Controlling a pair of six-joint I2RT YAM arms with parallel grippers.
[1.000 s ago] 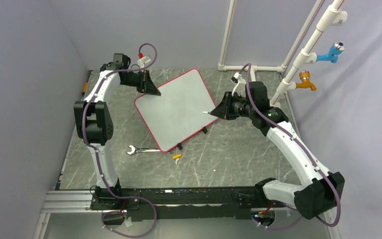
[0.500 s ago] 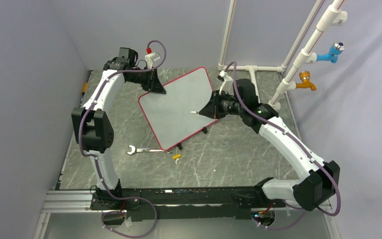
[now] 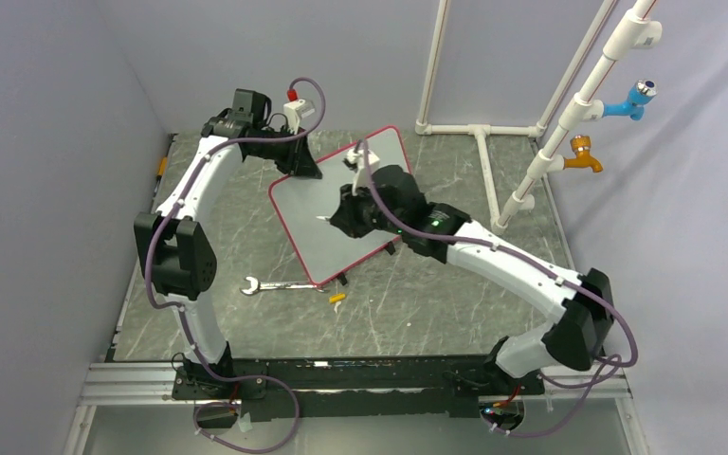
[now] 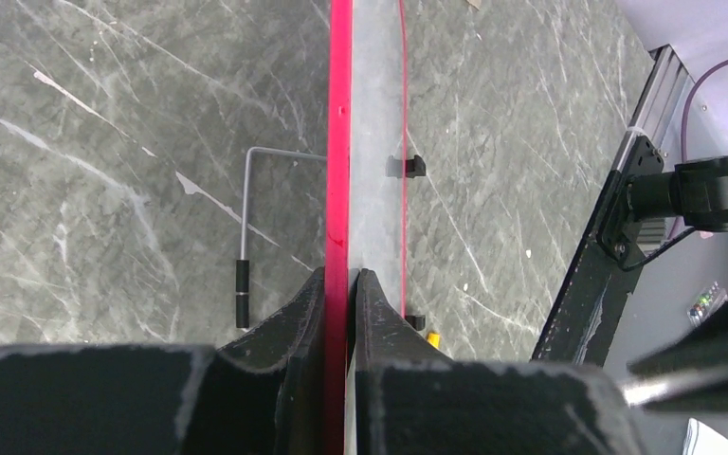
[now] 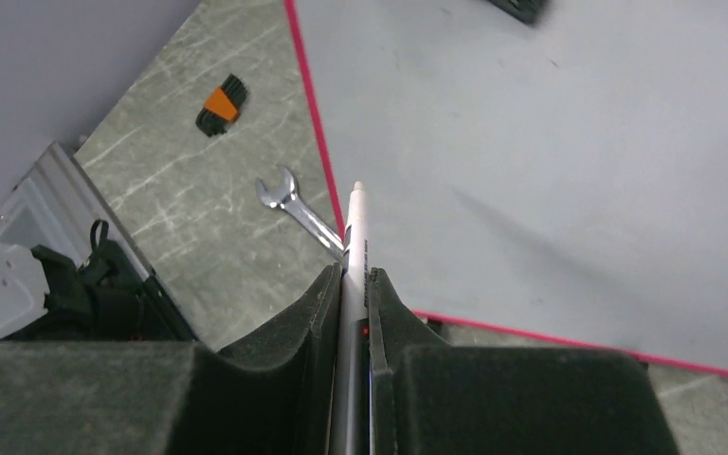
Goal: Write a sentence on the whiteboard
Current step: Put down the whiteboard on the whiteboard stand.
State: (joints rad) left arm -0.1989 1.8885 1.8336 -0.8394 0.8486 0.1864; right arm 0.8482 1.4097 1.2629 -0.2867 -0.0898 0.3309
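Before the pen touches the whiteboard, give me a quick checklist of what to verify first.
1. Left tool clamped on the whiteboard rim: ok.
2. Right tool shut on the pen: ok.
3. Pen tip over the board's face, inside the rim: ok.
4. Tip touching the surface: no.
5. Writing area free of marks: ok.
6. Wrench off the board: ok.
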